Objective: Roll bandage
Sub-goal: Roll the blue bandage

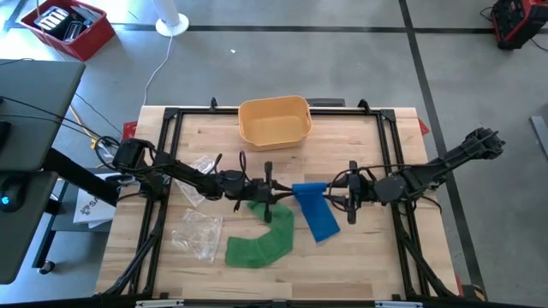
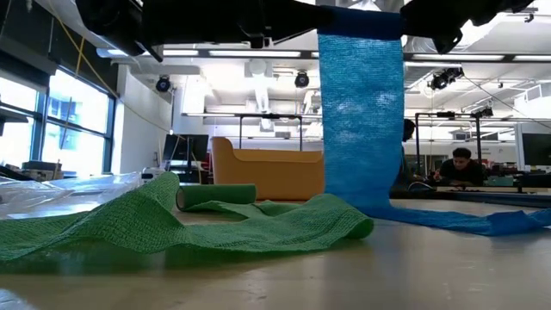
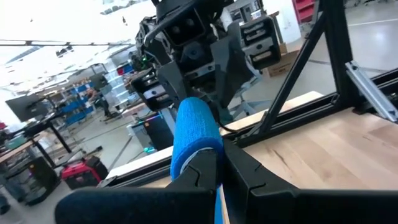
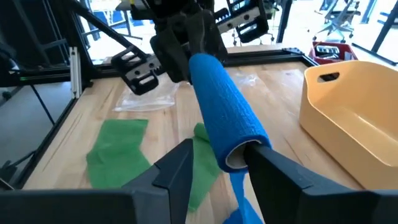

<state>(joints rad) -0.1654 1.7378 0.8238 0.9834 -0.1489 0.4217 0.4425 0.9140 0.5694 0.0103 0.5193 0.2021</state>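
Blue bandage roll [image 4: 227, 118] hangs mid-worktop between both arms: left gripper [image 3: 217, 163] clamps one end, right gripper [image 4: 217, 165] straddles the other loosely. Steady tension should keep winding even.

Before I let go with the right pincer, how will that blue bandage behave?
Probably floppy: the blue bandage's loose tail hangs straight down and lies limp on the table. The rolled part looks like a soft round tube, so it may sag or unroll. The left pincer is shut on one end, so that end should stay up.
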